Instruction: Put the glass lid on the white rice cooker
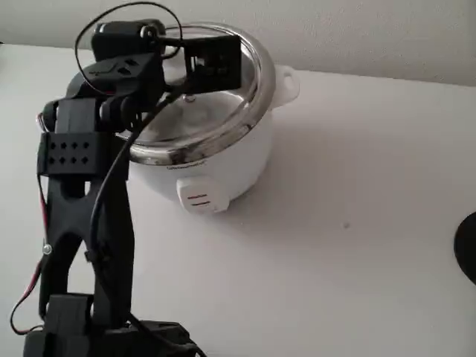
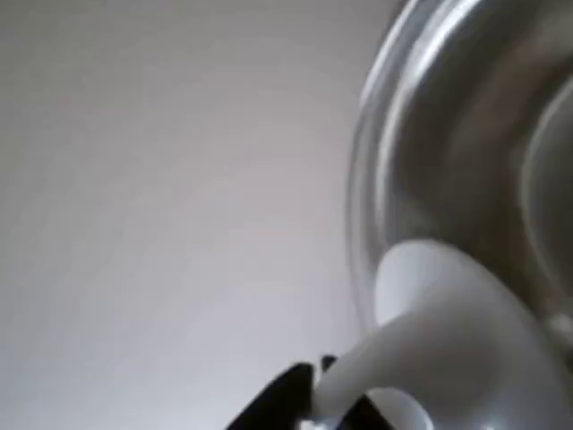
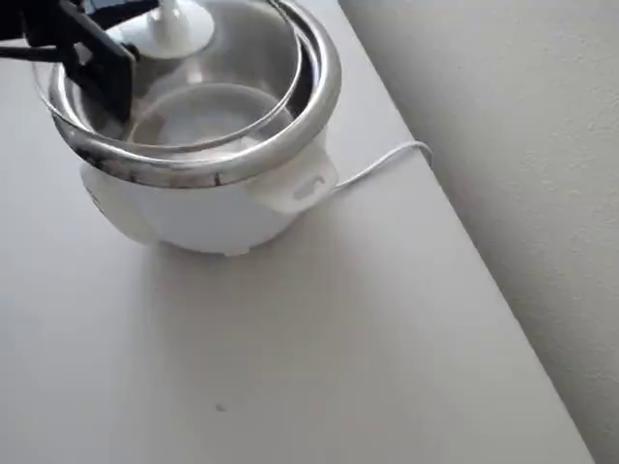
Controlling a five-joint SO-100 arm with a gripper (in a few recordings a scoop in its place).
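Lid (image 3: 208,58) over cooker (image 3: 208,208), tilted; end effector (image 2: 336,394) pinching knob (image 3: 172,29). Level it, centre, then release.

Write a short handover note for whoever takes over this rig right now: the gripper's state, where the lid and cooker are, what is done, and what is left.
Gripper: shut on the glass lid's white knob, seen close in the wrist view.
Glass lid: held over the cooker's mouth, tilted, its rim overlapping the steel rim; whether any part already touches, I cannot tell.
White rice cooker: upright on the table, switch panel facing the fixed view, cord trailing off behind.
Done: lid picked up and brought over the cooker.
Left: level and centre the lid, lower it to seat, release, withdraw.
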